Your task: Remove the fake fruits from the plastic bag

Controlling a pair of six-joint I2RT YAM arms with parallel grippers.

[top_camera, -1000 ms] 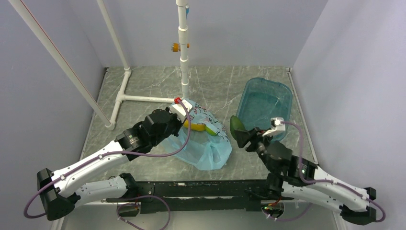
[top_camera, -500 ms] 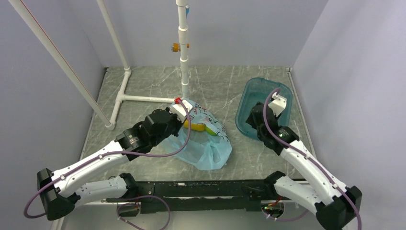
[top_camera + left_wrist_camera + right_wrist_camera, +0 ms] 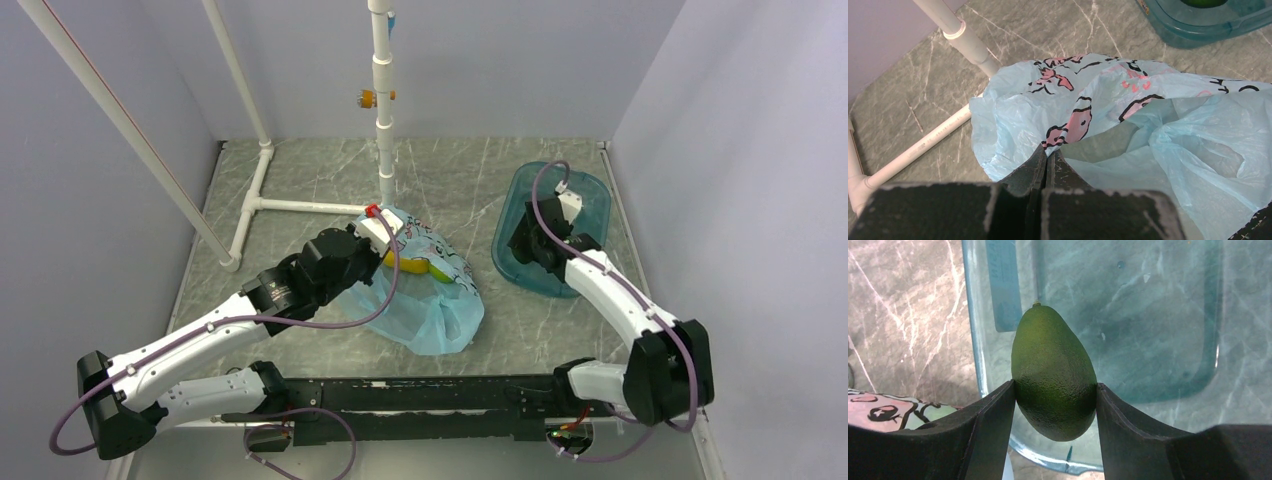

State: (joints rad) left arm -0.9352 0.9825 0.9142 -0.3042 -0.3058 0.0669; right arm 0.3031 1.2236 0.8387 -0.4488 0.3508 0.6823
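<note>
My right gripper [image 3: 1054,405], half spread, clamps the dark green fruit [image 3: 1053,365] above the tub [image 3: 975,340]; my left gripper [image 3: 1048,156] is pinched tight on the bag [image 3: 1013,115].

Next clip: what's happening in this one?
The left hand is shut on a pinched fold of the plastic bag. The right hand grips the dark green fruit above the teal tub and has not yet let it go. A yellow fruit and a bright green one show inside the bag.
</note>
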